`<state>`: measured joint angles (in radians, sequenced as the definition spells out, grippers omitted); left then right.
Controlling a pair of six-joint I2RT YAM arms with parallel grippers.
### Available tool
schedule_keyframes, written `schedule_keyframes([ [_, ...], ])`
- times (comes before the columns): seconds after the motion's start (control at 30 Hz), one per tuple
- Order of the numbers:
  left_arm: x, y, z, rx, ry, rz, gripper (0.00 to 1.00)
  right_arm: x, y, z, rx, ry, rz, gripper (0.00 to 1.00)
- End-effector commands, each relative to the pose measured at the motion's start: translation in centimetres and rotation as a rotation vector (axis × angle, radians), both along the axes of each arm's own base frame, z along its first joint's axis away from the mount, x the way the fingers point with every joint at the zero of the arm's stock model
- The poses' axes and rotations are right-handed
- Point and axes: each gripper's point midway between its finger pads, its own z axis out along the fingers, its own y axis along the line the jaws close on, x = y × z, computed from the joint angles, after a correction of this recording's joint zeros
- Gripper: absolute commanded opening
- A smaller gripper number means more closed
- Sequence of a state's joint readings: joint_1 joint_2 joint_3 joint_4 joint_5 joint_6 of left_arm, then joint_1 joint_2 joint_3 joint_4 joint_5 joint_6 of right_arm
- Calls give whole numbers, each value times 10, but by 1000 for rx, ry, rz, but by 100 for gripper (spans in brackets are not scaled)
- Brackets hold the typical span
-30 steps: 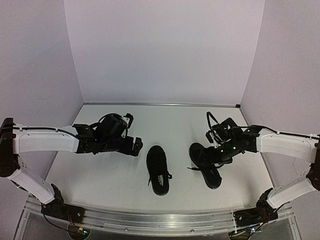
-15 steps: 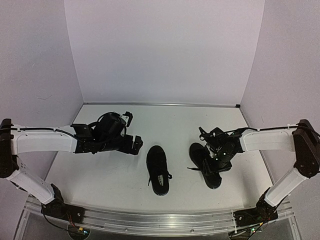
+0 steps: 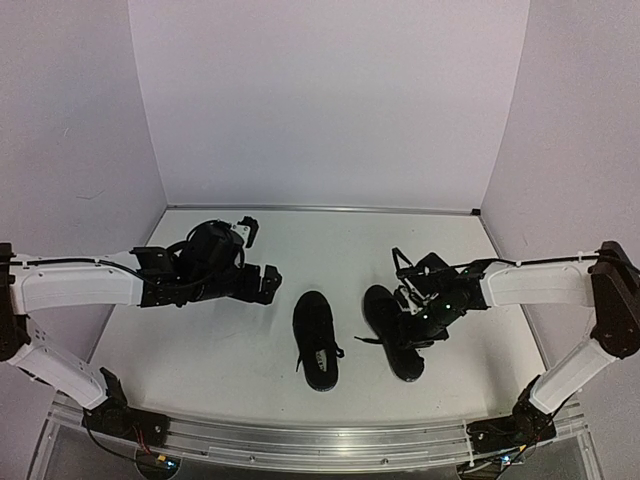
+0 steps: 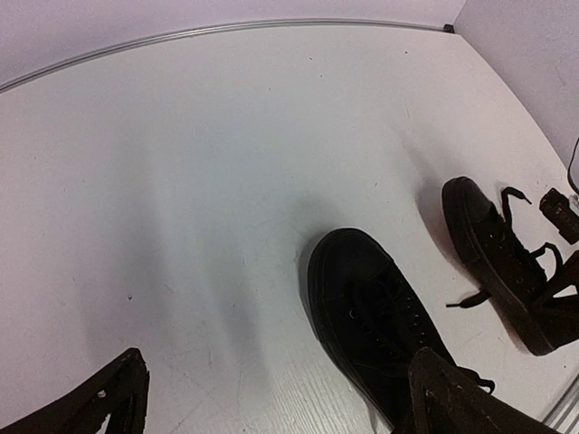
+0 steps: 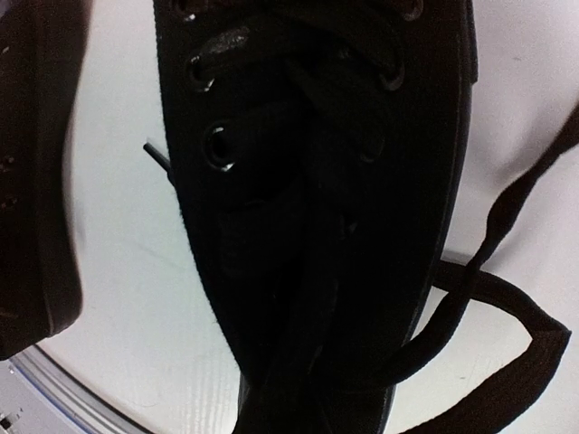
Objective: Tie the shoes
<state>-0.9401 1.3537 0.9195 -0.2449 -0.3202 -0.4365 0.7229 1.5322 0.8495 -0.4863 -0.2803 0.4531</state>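
Two black shoes lie side by side at the table's middle. The left shoe (image 3: 316,338) lies apart from both grippers; it also shows in the left wrist view (image 4: 380,316). My right gripper (image 3: 410,328) is down on the right shoe (image 3: 385,318), shut on its lacing near the tongue. Up close the right gripper (image 5: 308,398) is dark against that shoe (image 5: 317,136), and a loose lace (image 5: 507,298) loops off to the side. My left gripper (image 3: 262,256) hovers open, left of the left shoe, with nothing between its fingers (image 4: 99,407).
The white table (image 3: 220,350) is closed in by lilac walls at the back and both sides. A metal rail (image 3: 300,440) runs along the near edge. The left shoe's side (image 5: 27,181) sits close beside the right shoe.
My right gripper came down onto the right shoe and shut. That shoe has slid a little left, toward the other one. The left arm drifted slightly left, still open.
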Motion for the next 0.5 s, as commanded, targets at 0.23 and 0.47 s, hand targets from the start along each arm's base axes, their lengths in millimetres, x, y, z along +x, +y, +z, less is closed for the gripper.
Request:
schedule_keyframes([
  [0.23,2,13,26,-38,-53,57,100,-7,124,14,274,50,86,0],
  [0.47,0,27,46,-63,-81,98,100,-1,206,26,442,69,130,0],
])
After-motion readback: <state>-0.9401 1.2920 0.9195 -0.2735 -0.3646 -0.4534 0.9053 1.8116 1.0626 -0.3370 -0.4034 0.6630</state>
